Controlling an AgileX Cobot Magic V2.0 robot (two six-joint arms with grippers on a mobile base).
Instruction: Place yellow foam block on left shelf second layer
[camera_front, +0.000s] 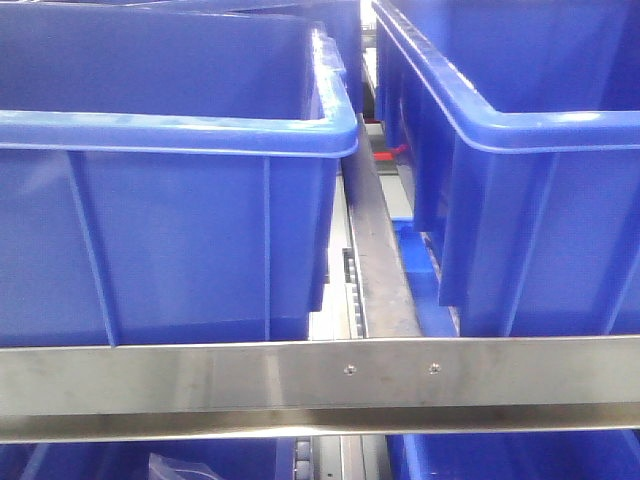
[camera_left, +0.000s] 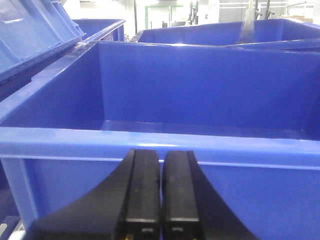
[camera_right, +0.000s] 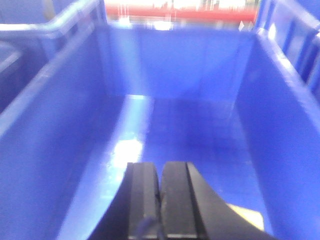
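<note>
In the right wrist view a pale yellow corner, the yellow foam block (camera_right: 248, 216), lies on the floor of a blue bin (camera_right: 280, 125). It sits just right of my right gripper (camera_right: 160, 165) and is mostly hidden behind the right finger. That gripper is shut, with its pads together and nothing between them. My left gripper (camera_left: 161, 152) is also shut and empty. It hovers in front of the near rim of another blue bin (camera_left: 75, 142), whose inside shows nothing. Neither gripper nor the block appears in the front view.
The front view shows two large blue bins (camera_front: 170, 250) (camera_front: 540, 230) side by side on a shelf layer. A steel front rail (camera_front: 200, 370) runs below them and a steel divider (camera_front: 375, 250) between them. More blue bins (camera_front: 500, 455) sit on the layer below.
</note>
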